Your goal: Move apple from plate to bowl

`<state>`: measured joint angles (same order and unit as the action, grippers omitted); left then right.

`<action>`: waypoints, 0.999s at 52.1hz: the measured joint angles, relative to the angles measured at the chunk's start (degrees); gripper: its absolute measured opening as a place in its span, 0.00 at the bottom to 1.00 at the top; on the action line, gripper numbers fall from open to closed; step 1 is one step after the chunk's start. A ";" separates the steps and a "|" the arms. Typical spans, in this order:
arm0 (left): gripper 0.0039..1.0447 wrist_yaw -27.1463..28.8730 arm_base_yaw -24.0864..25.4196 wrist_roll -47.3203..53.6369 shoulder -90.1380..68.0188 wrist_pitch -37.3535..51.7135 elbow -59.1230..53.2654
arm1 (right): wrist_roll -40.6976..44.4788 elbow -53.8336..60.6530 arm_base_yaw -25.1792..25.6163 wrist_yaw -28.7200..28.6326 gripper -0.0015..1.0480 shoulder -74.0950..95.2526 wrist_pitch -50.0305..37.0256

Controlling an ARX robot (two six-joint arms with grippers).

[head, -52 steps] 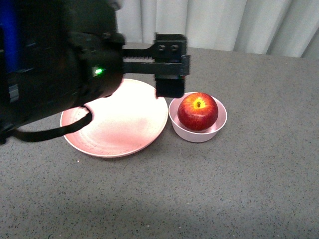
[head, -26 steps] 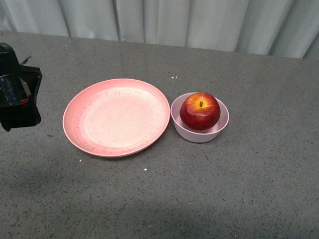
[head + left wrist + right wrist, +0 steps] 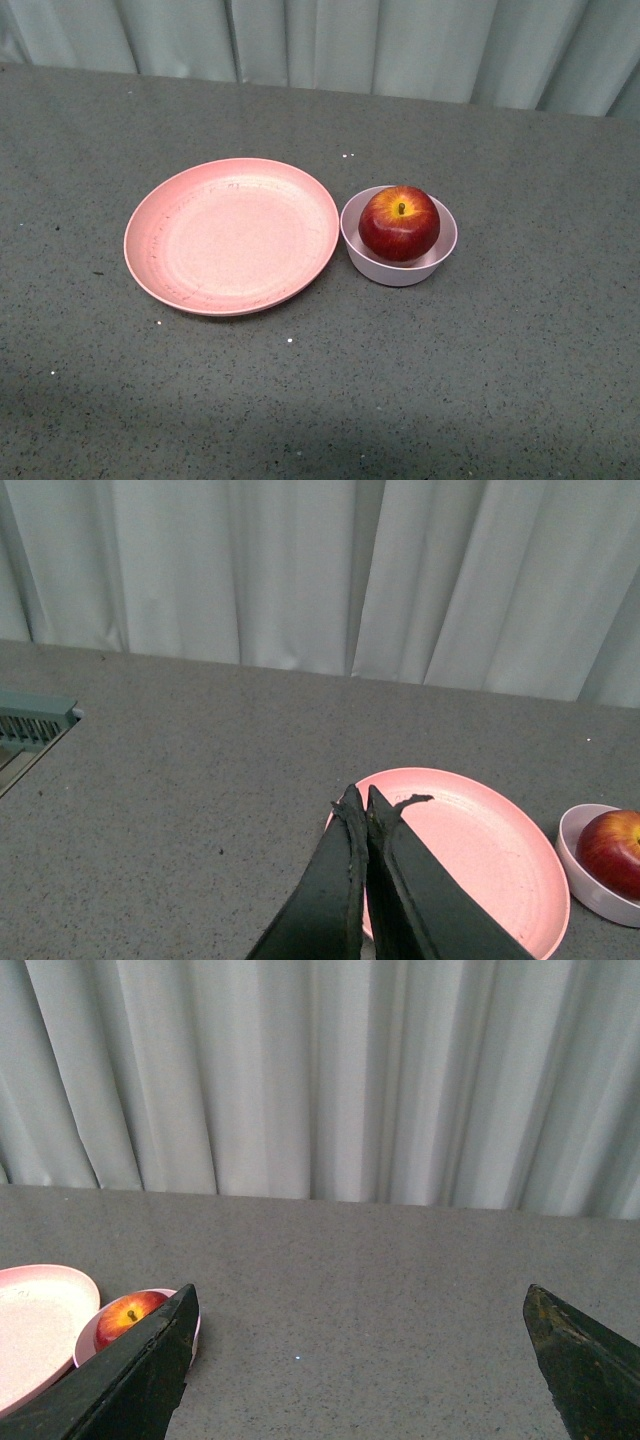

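Observation:
The dark-red apple (image 3: pixel 399 222) sits inside the small pale-pink bowl (image 3: pixel 399 265), stem up. Just left of the bowl lies the wide salmon-pink plate (image 3: pixel 232 236), with nothing on it. Neither arm shows in the front view. In the left wrist view my left gripper (image 3: pixel 361 798) is shut with nothing between its fingers, held above the table near the plate (image 3: pixel 480 845); the apple (image 3: pixel 612 848) and bowl (image 3: pixel 590 880) lie beyond. In the right wrist view my right gripper (image 3: pixel 360 1295) is open and empty, with the apple (image 3: pixel 128 1315), bowl (image 3: pixel 88 1340) and plate (image 3: pixel 35 1310) off to one side.
The grey speckled table (image 3: pixel 520 350) stretches around both dishes. Pale curtains (image 3: pixel 350 40) hang along its far edge. A grey ribbed fixture (image 3: pixel 30 725) shows at the table's side in the left wrist view.
The left arm, which hung left of the plate a second ago, has pulled back to the left and left the front view. Apple, bowl and plate stay put.

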<state>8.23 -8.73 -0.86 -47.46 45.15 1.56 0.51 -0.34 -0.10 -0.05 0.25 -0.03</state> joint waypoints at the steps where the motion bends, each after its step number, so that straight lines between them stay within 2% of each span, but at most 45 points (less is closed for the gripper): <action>1: 0.03 -0.39 0.28 0.04 0.98 -0.81 -0.11 | 0.00 0.00 0.00 0.02 0.91 0.00 0.00; 8: 0.03 -2.25 2.51 0.33 8.26 -7.13 -0.39 | 0.00 0.00 0.00 0.00 0.91 -0.02 0.00; 12: 0.03 -6.99 5.95 0.46 11.91 -10.43 -0.39 | 0.00 0.00 0.00 -0.02 0.91 -0.02 0.00; 16: 0.03 -7.48 8.37 0.42 15.47 -13.64 -0.39 | 0.00 0.00 0.00 0.02 0.91 -0.02 0.00; 42: 0.03 -8.22 8.59 0.44 31.34 -28.81 -0.44 | 0.00 0.00 0.00 0.00 0.91 -0.02 0.00; 52: 0.03 -8.22 8.59 0.44 34.53 -31.98 -0.44 | 0.00 0.00 0.00 0.00 0.91 -0.02 0.00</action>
<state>0.01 -0.14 -0.43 -12.93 13.17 1.13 0.51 -0.34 -0.10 -0.05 0.23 -0.03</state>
